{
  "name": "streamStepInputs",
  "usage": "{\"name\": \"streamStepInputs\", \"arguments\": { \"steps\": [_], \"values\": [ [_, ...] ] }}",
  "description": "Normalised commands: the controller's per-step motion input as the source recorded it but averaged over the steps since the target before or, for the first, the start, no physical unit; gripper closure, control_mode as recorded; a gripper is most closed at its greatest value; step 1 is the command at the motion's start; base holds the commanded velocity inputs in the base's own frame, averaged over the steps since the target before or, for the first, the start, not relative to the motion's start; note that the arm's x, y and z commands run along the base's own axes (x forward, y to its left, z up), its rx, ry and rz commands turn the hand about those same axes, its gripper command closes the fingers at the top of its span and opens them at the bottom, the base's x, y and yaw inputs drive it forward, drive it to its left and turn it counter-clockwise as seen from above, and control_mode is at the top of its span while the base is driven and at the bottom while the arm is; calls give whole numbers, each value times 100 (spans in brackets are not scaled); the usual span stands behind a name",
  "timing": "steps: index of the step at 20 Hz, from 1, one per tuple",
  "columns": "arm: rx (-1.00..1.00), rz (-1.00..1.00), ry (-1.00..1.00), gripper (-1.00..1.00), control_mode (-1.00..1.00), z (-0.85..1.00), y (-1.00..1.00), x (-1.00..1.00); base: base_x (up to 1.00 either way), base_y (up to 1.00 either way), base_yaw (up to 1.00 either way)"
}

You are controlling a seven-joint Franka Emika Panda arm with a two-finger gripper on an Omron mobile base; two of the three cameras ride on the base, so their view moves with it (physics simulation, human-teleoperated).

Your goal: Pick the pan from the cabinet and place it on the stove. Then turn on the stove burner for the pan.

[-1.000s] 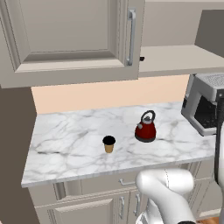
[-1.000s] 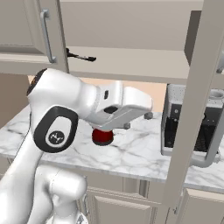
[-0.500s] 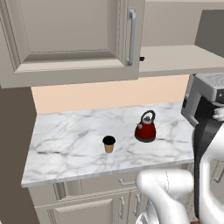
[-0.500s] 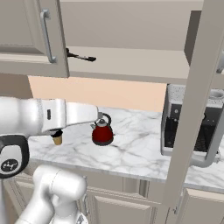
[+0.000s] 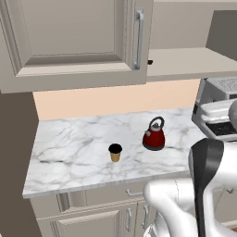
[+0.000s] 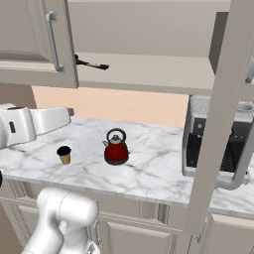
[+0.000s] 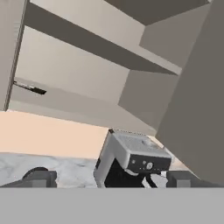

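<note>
The cabinet (image 5: 74, 41) hangs above the counter, one door with a long bar handle (image 6: 52, 39) standing in front of its left part. From behind that door the pan's thin black handle (image 6: 92, 64) pokes out along the lower shelf; its tip (image 5: 149, 62) and a stretch of it (image 7: 30, 88) also show. The pan's round body is hidden by the door. My gripper (image 7: 111, 181) is open with nothing between its fingertips (image 7: 41, 178), low and well short of the shelf. The stove is out of view.
On the marble counter (image 5: 74, 152) stand a red kettle (image 5: 154, 135), a small dark cup (image 5: 115, 152) and a grey coffee machine (image 6: 218, 144). A wide-open cabinet door (image 6: 223, 114) stands close in the right base view. My arm (image 6: 34, 124) reaches across the left.
My arm has swung away from in front of the kettle to the left in the right base view and risen at the right of the left base view. The jaws stayed open.
</note>
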Motion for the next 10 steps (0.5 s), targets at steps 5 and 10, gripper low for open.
{"name": "streamStepInputs", "arguments": {
  "steps": [5,10],
  "values": [
    [5,18,-16,-100,-100,36,84,0,0,0,0],
    [7,20,-25,-100,-100,19,73,6,0,0,0]
  ]
}}
